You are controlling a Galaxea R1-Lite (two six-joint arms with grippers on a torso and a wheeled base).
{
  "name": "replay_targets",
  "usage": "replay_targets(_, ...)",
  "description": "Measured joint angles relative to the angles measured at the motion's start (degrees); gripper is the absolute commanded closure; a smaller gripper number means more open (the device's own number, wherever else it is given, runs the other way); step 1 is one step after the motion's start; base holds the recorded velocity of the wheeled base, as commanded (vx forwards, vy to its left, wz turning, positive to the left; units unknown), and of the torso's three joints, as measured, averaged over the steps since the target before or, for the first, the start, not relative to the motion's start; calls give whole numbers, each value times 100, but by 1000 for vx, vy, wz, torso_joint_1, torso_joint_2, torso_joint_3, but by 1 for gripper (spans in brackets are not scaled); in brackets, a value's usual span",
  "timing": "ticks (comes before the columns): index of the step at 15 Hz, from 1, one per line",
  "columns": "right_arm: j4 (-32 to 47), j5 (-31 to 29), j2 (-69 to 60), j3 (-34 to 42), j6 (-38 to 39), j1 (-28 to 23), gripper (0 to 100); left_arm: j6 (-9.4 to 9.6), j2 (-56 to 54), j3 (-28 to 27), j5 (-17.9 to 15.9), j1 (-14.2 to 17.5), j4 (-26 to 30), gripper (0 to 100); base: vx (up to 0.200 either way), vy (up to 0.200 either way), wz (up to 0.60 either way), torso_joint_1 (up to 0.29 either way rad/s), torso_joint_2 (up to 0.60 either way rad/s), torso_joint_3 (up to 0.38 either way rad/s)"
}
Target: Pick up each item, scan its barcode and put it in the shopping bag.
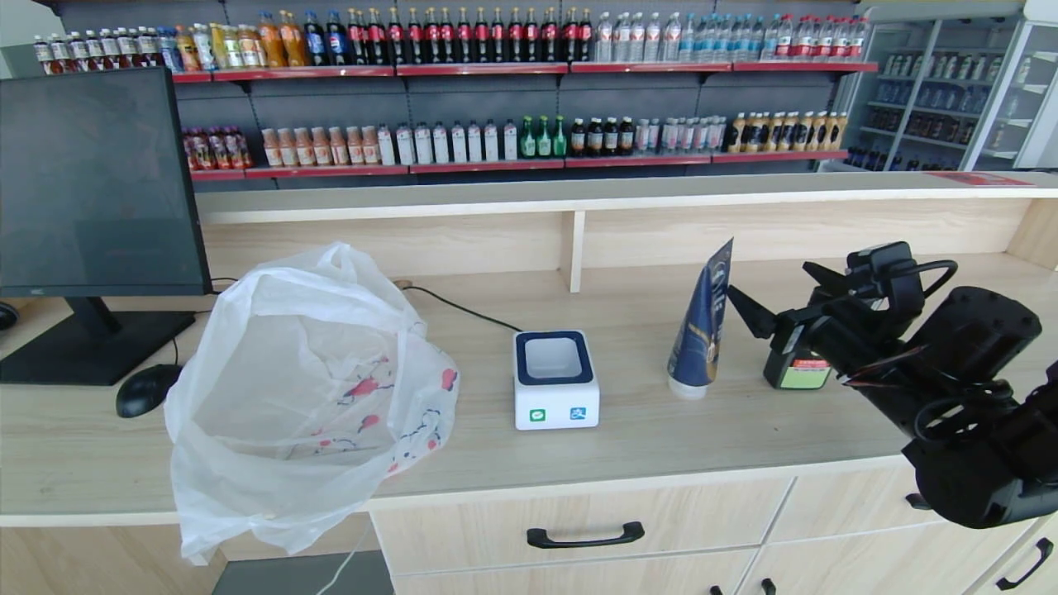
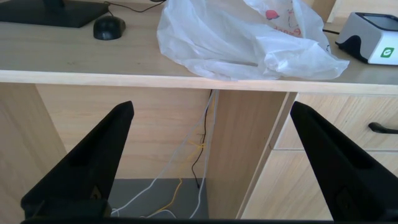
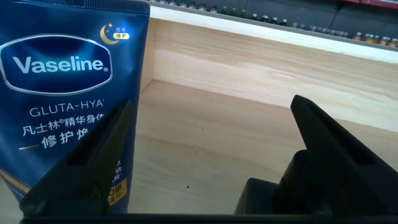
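Left gripper (image 2: 212, 107): jaws spread wide, holding nothing. It sits lower than the counter (image 1: 661, 430) edge, facing the cabinet front, with loose cables (image 2: 198, 155) hanging in line with the gap.

On the counter beyond those jaws, left to right:
- monitor (image 1: 95, 182), well off to the left of the gap
- mouse (image 1: 147, 390), just by the monitor foot and past the left finger
- shopping bag (image 1: 306, 388), white plastic with a red print, mouth open and crumpled. It lies straight ahead of the gap and spills over the counter's front edge.
- scanner (image 1: 555, 380), a white box with a blue-framed window facing up. It is past the right finger, close beside the bag, and well apart from the right jaws.

Right gripper (image 1: 775, 291): jaws wide open, nothing in them.
- tube (image 1: 702, 330), blue, stands upright on its cap just ahead of the nearer fingertip, outside the gap. Can't tell if it's touching.
- bottle (image 1: 800, 372), small and dark with a green label, stands on the counter right under the jaws by the other finger, partly hidden by the gripper.

Drawer handle (image 1: 585, 537) is on the cabinet front, below the scanner.
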Motion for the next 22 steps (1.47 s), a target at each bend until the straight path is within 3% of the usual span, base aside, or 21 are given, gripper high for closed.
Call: replay_targets(22, 4, 143, -406, 18, -205, -37, 0, 0, 0, 0, 0, 0, 0, 0, 0, 0, 0, 0, 0, 0)
